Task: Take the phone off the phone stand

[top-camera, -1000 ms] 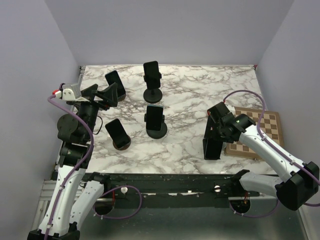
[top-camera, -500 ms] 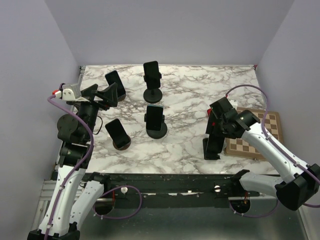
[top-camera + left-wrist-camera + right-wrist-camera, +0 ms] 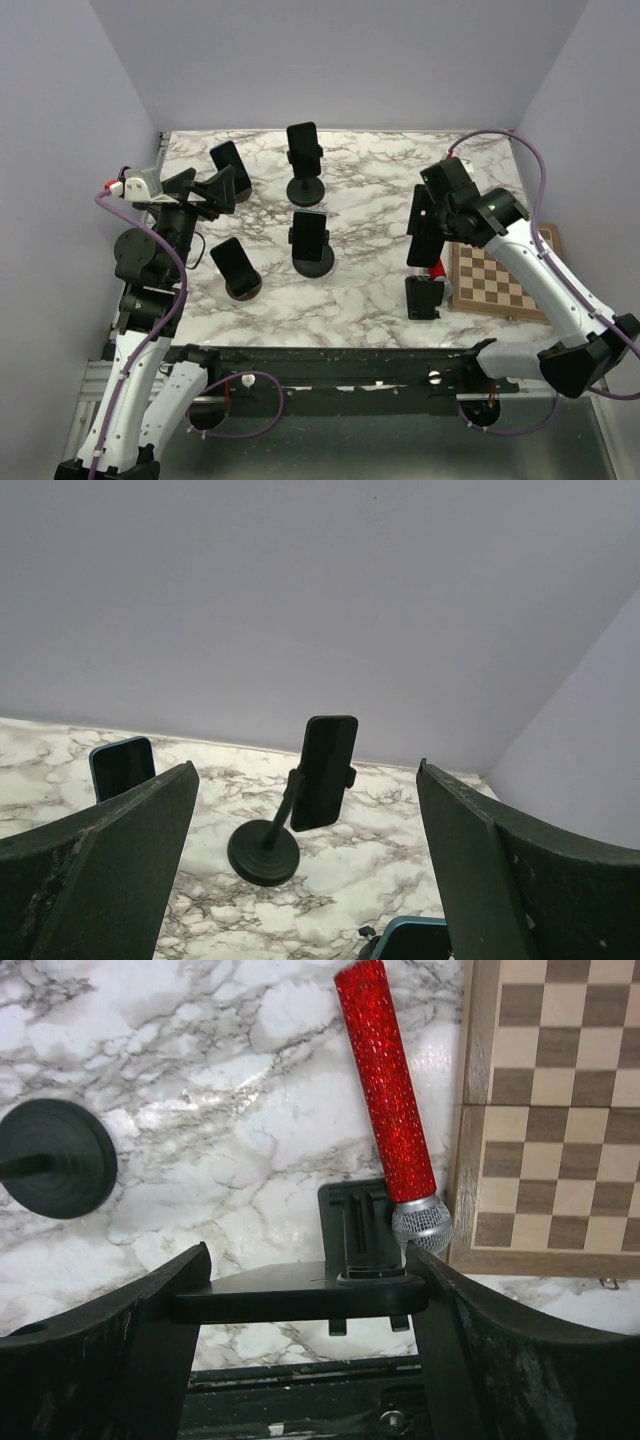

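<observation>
The right fingers [image 3: 500,1350] are closed on the phone [image 3: 422,226], one finger pressing each long edge. The right wrist view shows the phone edge-on as a dark slab spanning the gap between them. The phone is held in the air above the right half of the worktop [image 3: 380,200] and is apart from the phone stand [image 3: 424,297]. The stand sits unoccupied on the worktop, on the near side of the phone and close to the near edge. A red glitter microphone [image 3: 385,1090] lies on the worktop, its silver head just beside the stand and close against the left edge of the chessboard [image 3: 540,1110]. The chessboard lies flat at the right side of the worktop. The left fingers [image 3: 120,860] are spread fully apart and hold nothing. They hang above the far left part of the worktop, pointing toward the far wall. Four other phones [image 3: 309,232] stand propped in the left half of the worktop, well apart from the held phone.
</observation>
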Motion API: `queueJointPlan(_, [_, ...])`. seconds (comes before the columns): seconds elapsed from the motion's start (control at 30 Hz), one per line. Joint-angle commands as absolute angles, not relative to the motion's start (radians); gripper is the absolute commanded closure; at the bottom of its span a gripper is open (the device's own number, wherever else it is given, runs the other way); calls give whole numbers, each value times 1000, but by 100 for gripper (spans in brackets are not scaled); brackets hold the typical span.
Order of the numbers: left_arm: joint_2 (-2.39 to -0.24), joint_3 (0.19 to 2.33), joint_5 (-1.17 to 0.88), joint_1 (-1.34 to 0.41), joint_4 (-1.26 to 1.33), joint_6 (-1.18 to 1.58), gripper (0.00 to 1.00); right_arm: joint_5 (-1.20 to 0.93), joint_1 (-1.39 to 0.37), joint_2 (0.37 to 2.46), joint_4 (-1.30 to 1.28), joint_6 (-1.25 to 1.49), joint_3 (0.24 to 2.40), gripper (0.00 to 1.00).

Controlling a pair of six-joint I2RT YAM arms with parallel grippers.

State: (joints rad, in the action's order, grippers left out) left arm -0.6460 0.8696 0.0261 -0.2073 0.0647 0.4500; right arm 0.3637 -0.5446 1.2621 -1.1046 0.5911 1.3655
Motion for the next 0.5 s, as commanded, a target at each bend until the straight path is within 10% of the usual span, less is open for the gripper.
queueJointPlan(0.0, [-635, 885, 35, -212, 58, 450, 2, 360, -552, 1324, -1096, 540, 1466, 99])
queueJointPlan(0.47, [-646, 873, 48, -212, 65, 442, 2, 316, -525, 1652, -865, 441, 1593, 99])
